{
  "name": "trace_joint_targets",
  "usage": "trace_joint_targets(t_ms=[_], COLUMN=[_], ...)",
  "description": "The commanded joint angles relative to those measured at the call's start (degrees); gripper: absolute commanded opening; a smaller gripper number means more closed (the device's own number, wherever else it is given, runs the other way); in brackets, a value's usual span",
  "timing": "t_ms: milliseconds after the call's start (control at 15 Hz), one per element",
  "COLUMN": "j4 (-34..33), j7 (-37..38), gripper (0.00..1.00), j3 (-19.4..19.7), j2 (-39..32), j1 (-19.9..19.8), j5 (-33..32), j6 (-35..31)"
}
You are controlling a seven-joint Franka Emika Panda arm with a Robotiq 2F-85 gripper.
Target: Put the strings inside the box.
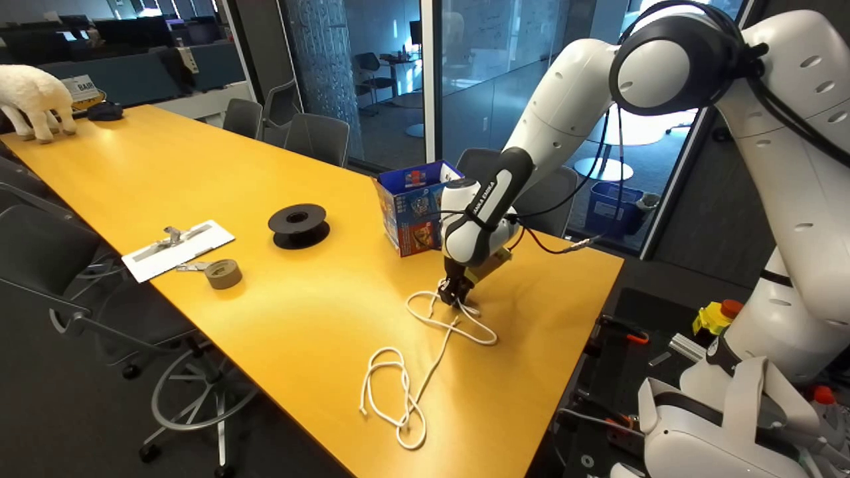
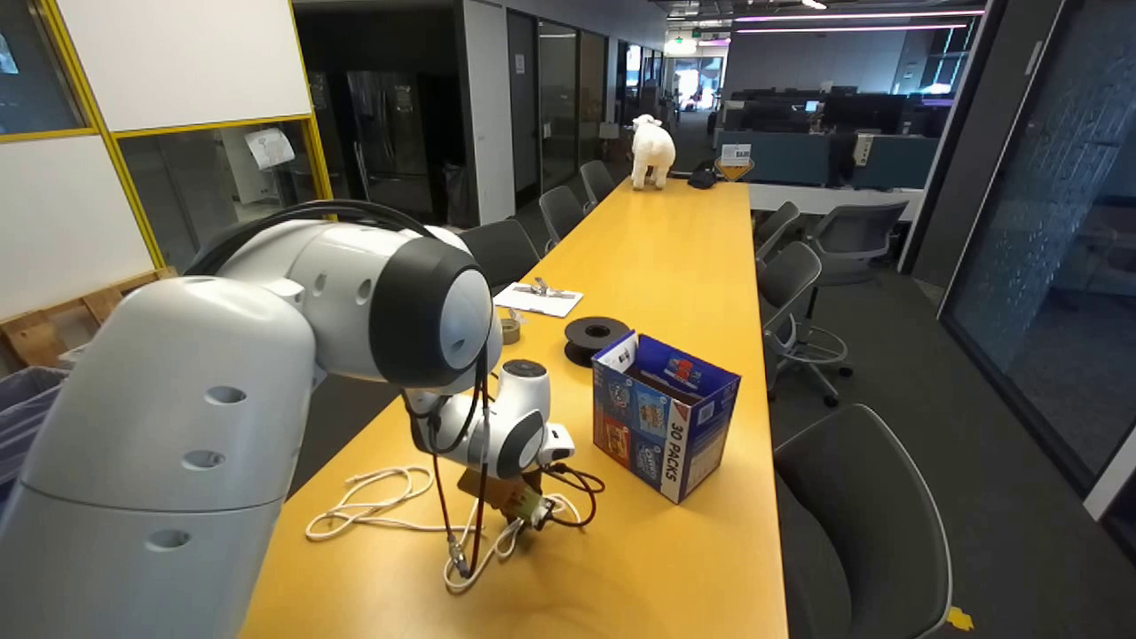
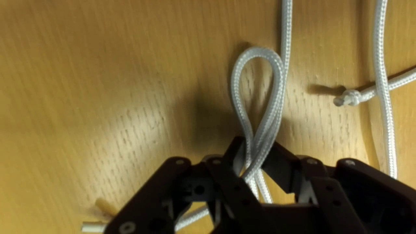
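Where the yellow table [image 1: 505, 405] is overhung by the arm [image 1: 558, 113], a string [image 3: 273, 120] is pinched low between the nearly closed jaws of the gripper [image 3: 254, 162]. Near the gripper, a second string [image 1: 404, 419] is strewn in loops; farther on, apart from both strings, the box [image 1: 418, 216] is stood upright, backed by chairs [image 1: 317, 136] and glass walls [image 1: 498, 86].

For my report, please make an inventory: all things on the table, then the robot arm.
strings: 2, cream-white, near end
box: 1, blue, near end
clipboard: 1, white, by long edge
tape roll: 1, brownish, beside clipboard
small item: 1, silvery, beside tape roll
spool: 1, black, between clipboard and box
sheep figure: 1, white, far end
unidentified item: 1, black, beside sheep figure
sign: 1, white-yellow, at far end
arm: 1, mostly white, over table
end effector: 1, black, one string between jaws
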State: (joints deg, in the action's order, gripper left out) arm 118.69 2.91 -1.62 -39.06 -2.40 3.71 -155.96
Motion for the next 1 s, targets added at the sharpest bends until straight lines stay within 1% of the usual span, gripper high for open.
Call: trace_joint_targets(t_ms=[0,133,333,667,800,933], j4=[-2.0,-3.09,-5.97,-13.34,-16.14,-18.13], j7=[-1.56,-1.54,-1.65,0.6,2.35,7.1], gripper=[0.06,0.1,0.1,0.09,0.09,0.1], j3=[-0.21,0.04,0.58,3.04,4.17,5.65], j2=[-1.19,-1.18,0.29,4.67,7.53,10.8], j1=[-0.83,-1.07,-2.01,-2.15,-1.77,-0.84], j5=[0.61,0.62,0.78,0.27,0.27,0.46], j6=[1.27,2.55,5.87,12.1,14.82,16.83])
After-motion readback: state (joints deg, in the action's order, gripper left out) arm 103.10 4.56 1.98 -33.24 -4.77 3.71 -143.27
